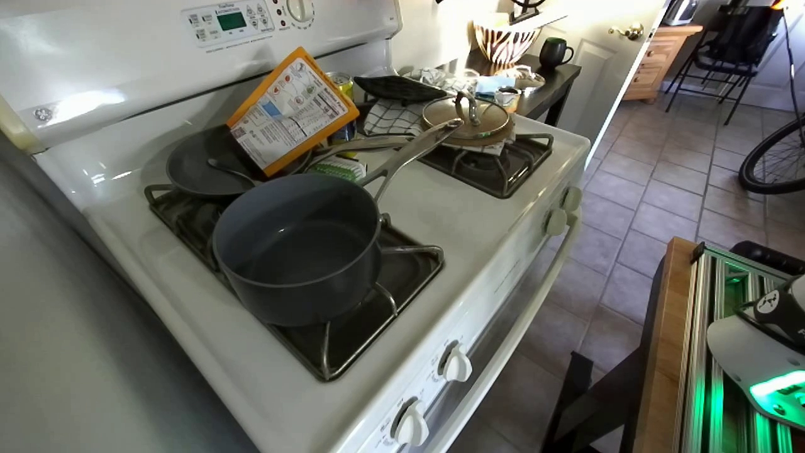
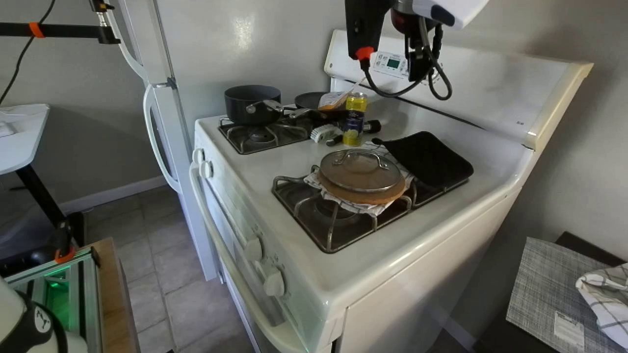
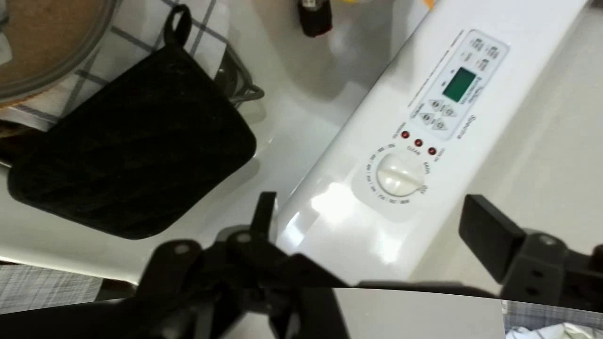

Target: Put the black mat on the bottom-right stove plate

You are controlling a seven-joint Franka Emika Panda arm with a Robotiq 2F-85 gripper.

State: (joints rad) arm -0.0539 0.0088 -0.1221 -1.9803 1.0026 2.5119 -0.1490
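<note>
I judge this the approach: my tool (image 3: 372,209) gapes, empty; next I should steer over and pinch the far-right black mat (image 2: 429,159).

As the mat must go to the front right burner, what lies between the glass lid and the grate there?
A brown round thing and, beneath it, a checked cloth lie between the glass lid and the grate in both exterior views.

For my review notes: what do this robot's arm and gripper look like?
The arm is white with black sections. Its white base shows a green light; a round white emblem sits on black. The gripper is black with blocky jaws. Black cables loop below an orange-red collar.
</note>
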